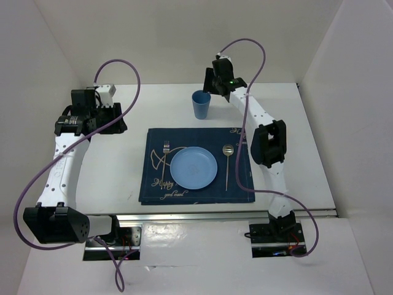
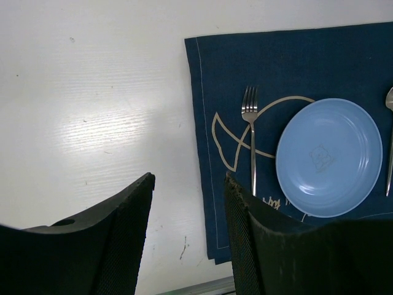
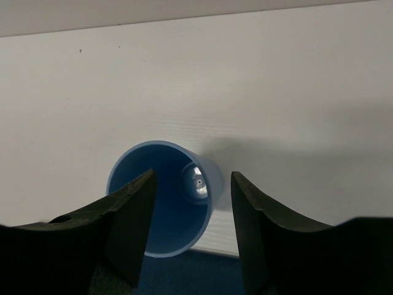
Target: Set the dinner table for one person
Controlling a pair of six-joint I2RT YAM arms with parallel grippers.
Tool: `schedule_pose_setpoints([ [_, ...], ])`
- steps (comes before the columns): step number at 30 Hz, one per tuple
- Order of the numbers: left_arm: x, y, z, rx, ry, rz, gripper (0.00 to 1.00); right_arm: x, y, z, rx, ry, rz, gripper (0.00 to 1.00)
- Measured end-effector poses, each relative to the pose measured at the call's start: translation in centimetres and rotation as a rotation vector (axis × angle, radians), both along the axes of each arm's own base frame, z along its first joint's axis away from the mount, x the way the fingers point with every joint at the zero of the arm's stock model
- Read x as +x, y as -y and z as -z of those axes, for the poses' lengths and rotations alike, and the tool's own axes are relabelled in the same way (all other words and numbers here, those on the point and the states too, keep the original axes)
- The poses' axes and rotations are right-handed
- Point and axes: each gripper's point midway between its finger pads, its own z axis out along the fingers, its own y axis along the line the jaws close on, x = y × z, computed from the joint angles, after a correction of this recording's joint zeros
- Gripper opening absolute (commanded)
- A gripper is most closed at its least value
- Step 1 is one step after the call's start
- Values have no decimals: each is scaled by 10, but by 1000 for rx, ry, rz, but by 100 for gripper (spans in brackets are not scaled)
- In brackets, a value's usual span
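On the white dinner table (image 1: pixel 110 166) lies a dark blue fish-print placemat (image 1: pixel 156 184). On it sit a blue plate (image 1: pixel 193 166), a fork (image 1: pixel 165 153) to its left and a spoon (image 1: pixel 227 163) to its right. A blue cup (image 1: pixel 201 104) stands upright just beyond the mat's far edge. My right gripper (image 1: pixel 216 85) is open above the cup (image 3: pixel 163 206), its jaws straddling the right side of the rim without touching. My left gripper (image 1: pixel 110 107) is open and empty over bare table left of the mat (image 2: pixel 209 153); the fork (image 2: pixel 251 135) and plate (image 2: pixel 328 157) show there.
White walls enclose the table on three sides. A metal rail (image 1: pixel 209 216) runs along the near edge, with both arm bases mounted below it. Purple cables loop from each arm.
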Motion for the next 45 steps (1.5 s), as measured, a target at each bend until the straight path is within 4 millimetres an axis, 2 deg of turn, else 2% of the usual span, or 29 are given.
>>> schedule_pose_setpoints([
  [5, 0, 0, 0, 1, -1, 1, 57, 2, -6, 6, 18, 0, -24, 53],
  [9, 0, 0, 0, 2, 0, 2, 57, 3, -10, 33, 13, -43, -35, 47],
  [12, 0, 0, 1, 5, 1, 5, 57, 2, -12, 59, 6, -88, -45, 29],
  [13, -1, 0, 1, 7, 2, 7, 57, 1, -12, 65, 3, -98, -49, 11],
  [14, -1, -1, 1, 11, 2, 12, 58, 1, -13, 70, -1, -106, -55, 3],
  [15, -1, -1, 1, 13, 4, 14, 58, 0, -14, 72, 8, -116, -52, 0],
  [19, -2, 1, 1, 10, 6, 21, 58, -1, -8, 67, -8, -108, -31, 0],
  [21, -3, 1, 0, 8, 6, 23, 58, -9, -2, 64, -26, -119, -21, 0],
  [24, -3, 3, -1, 2, 11, 29, 58, -32, 13, 50, -65, -140, -9, 0],
  [25, -4, 3, -2, 0, 12, 32, 58, -42, 19, 40, -83, -143, -7, 0],
  [30, -4, 7, -3, -16, 15, 48, 58, -82, 50, -33, -135, -74, 23, 0],
  [32, -5, 9, -3, -24, 16, 57, 58, -101, 63, -50, -145, -56, 32, 0],
  [33, -5, 11, -2, -31, 14, 63, 58, -111, 70, -50, -150, -59, 38, 0],
  [36, -6, 13, -1, -41, 12, 74, 58, -135, 89, -27, -179, -126, 53, 0],
  [41, -7, 15, -2, -49, 12, 83, 58, -165, 116, 47, -221, -317, 70, 0],
  [42, -7, 16, -2, -51, 13, 85, 58, -168, 122, 56, -221, -344, 80, 0],
  [45, -8, 16, -4, -53, 18, 87, 58, -168, 133, 62, -206, -360, 104, 0],
])
